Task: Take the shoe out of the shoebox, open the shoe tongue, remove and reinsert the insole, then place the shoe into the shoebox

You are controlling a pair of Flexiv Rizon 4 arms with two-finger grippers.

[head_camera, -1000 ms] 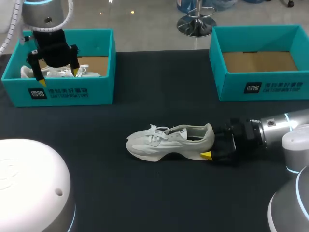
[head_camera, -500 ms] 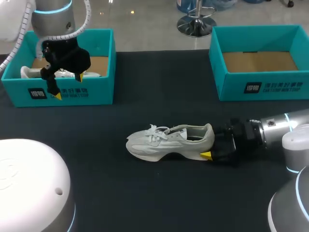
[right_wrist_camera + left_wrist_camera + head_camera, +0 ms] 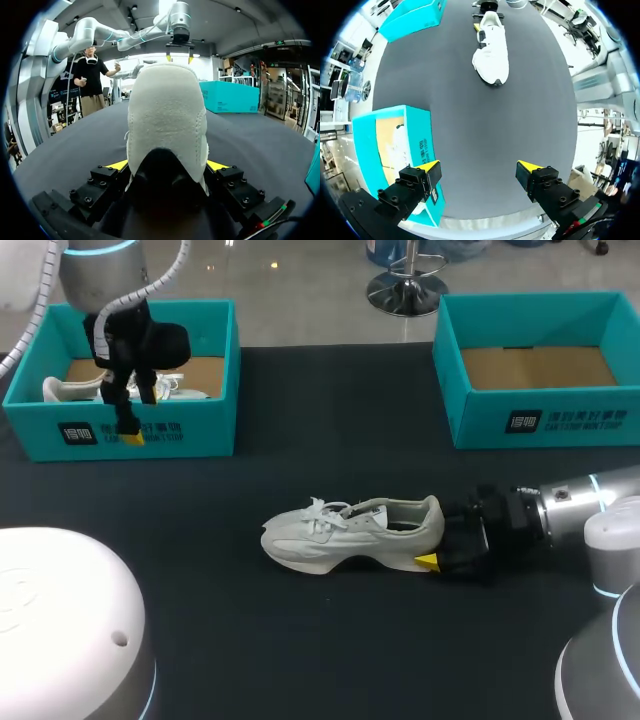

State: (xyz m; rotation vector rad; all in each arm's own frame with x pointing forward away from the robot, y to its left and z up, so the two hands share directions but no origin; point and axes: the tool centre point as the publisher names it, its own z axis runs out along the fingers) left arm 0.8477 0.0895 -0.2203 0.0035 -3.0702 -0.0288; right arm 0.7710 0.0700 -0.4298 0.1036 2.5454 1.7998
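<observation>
The right pincer (image 3: 435, 537) lay low on the black cloth-covered table (image 3: 300, 640), clamped on the heel of a white lace-up sneaker (image 3: 350, 533). In the right wrist view its yellow-tipped fingers (image 3: 117, 165) pressed the padded heel from both sides, and the sneaker (image 3: 166, 120) ran straight ahead of the right pincer (image 3: 167, 165), sole down on the table, toe pointing away.

The left pincer (image 3: 140, 415) hung in the air with its fingers spread wide and nothing between them. Under it and to one side was the front wall of a teal cardboard shoebox (image 3: 190, 430), which held a second white shoe (image 3: 70, 390) on its brown floor. In the left wrist view that shoebox (image 3: 420, 145) sat beside one finger of the left pincer (image 3: 479, 169), bare table lay between the fingers, and the sneaker (image 3: 491, 50) lay well ahead.

A second teal shoebox with a bare brown floor (image 3: 480, 425) stood on the table, well apart from the right pincer.
</observation>
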